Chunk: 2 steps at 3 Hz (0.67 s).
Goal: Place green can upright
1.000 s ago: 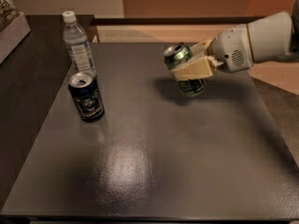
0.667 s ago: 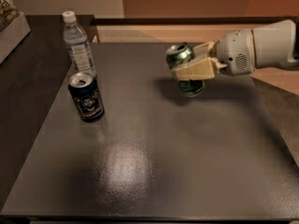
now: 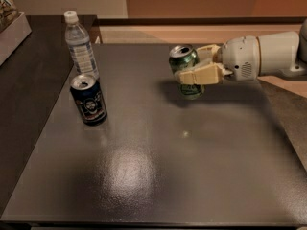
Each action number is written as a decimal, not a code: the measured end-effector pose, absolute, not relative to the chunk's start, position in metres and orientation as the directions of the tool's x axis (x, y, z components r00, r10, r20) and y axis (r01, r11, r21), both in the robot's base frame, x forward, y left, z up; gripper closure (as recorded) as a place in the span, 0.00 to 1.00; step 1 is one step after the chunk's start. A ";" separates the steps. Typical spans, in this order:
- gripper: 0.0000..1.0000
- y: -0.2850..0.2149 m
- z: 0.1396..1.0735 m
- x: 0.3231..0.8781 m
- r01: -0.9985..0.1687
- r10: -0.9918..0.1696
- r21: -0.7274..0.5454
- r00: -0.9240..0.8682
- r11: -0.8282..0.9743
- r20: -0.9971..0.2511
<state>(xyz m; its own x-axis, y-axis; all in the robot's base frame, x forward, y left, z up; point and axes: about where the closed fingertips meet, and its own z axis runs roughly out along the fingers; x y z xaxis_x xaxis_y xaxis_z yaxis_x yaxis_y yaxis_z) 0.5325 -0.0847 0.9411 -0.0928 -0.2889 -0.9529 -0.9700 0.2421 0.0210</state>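
The green can (image 3: 182, 60) is a small drink can, dark green and metallic, with paler green and black markings on its side. Its silver top end faces up and a little toward the left, and I can see the opening in the lid. It is close to upright but tilted, with the top leaning left, away from the arm.

The gripper (image 3: 192, 67) comes in from the right on the end of a thick white arm (image 3: 261, 54) that lies nearly level above the surface (image 3: 168, 176). Its cream-coloured fingers (image 3: 199, 75) are clenched on the can. One crosses the front of the can's middle as a broad band, and the other shows behind the can near the top. The can's lid and shoulder stick out above and to the left of the front finger, and its lower part shows below it.

The can is over the far middle of the dark surface, right of centre. Its bottom end is a few centimetres above the surface, with a dark shadow under it. It does not touch.

Well away on the left, a black can (image 3: 88, 99) with a round emblem stands upright. A clear water bottle (image 3: 80, 44) with a white cap stands just behind it.
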 end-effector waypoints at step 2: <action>1.00 -0.083 0.924 0.539 -0.976 -0.187 0.025 -0.066 0.216 -0.980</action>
<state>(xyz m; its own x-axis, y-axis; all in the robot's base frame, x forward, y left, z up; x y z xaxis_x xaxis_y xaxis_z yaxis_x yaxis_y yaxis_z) 0.5387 -0.0829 0.9236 -0.0664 -0.1872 -0.9801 -0.9760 0.2165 0.0247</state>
